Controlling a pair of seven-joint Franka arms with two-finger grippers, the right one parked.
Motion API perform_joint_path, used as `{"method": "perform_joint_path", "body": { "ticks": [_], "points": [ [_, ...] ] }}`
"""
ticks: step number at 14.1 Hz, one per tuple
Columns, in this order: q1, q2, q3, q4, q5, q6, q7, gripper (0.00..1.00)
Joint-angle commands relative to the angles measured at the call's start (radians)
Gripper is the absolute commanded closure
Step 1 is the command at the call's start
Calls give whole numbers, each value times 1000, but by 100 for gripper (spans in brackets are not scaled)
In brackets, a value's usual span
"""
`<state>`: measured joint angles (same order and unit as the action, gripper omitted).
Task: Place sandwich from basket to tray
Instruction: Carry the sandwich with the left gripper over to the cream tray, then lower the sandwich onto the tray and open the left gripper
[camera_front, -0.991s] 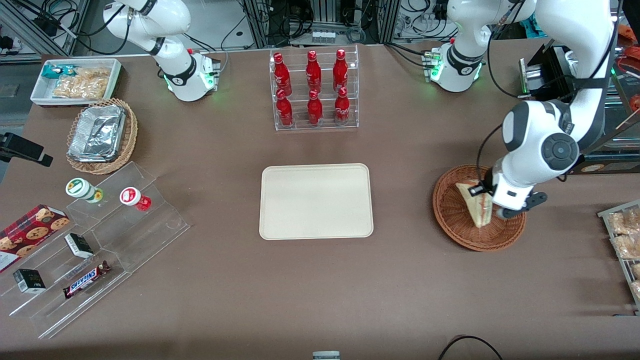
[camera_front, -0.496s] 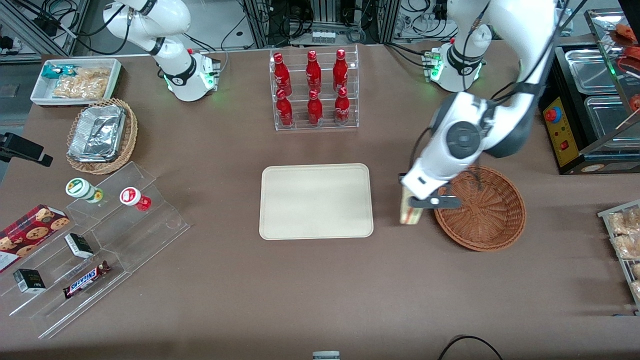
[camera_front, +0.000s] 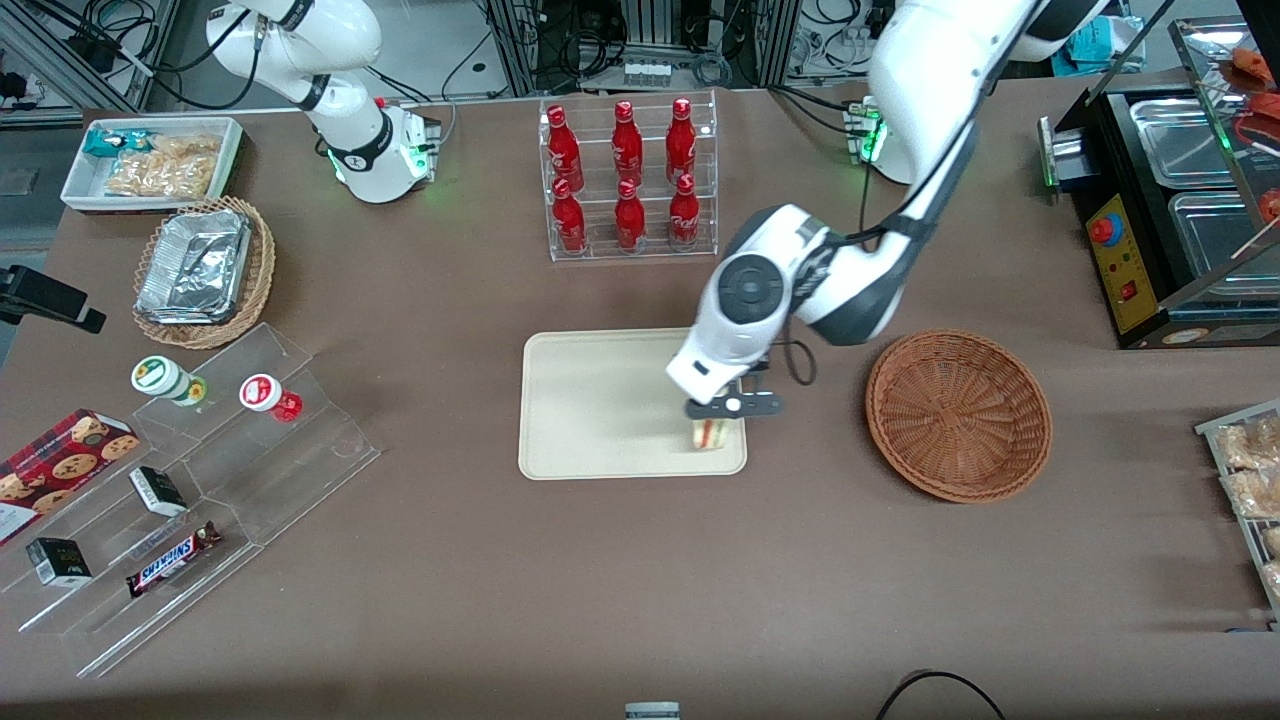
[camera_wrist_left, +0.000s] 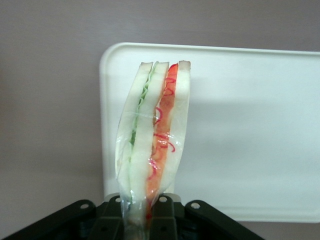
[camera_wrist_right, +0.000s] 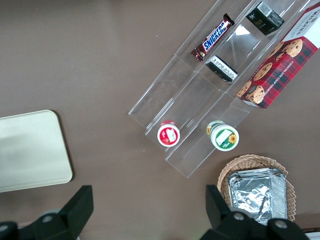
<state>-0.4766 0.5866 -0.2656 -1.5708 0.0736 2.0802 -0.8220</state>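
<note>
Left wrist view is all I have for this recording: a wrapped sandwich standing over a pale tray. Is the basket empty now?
Observer: Yes. In the front view the basket holds nothing; it sits on the table beside the tray, toward the working arm's end.
Operator: Which part of the tray is the sandwich over?
Observer: The sandwich is at the corner of the tray nearest the basket and the front camera, just inside the rim.
Operator: Has the claw let go?
Observer: No. The claw is shut on the sandwich, directly above it in the front view.
Operator: Anything else on the tray?
Observer: Nothing. The right wrist view shows one end of it bare as well.
</note>
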Motion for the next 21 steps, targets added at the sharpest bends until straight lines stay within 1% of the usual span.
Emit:
{"method": "perform_joint_path", "body": {
  "ticks": [1,3,6,9,13,14,15,17,20,21],
  "points": [
    [-72,132,11,182,54,-46,-133,97],
    [-111,188,11,250,66,-61,-193,97],
    [-149,257,11,323,68,-63,-213,97],
    [-171,268,6,331,65,-72,-215,97],
    [-175,285,6,324,66,-62,-209,92],
    [-175,286,8,324,68,-60,-207,87],
    [-175,288,6,324,68,-58,-212,78],
    [-177,286,6,322,63,-58,-250,0],
    [-177,268,8,325,68,-68,-287,0],
    [-178,233,9,321,71,-75,-293,0]
  ]
}}
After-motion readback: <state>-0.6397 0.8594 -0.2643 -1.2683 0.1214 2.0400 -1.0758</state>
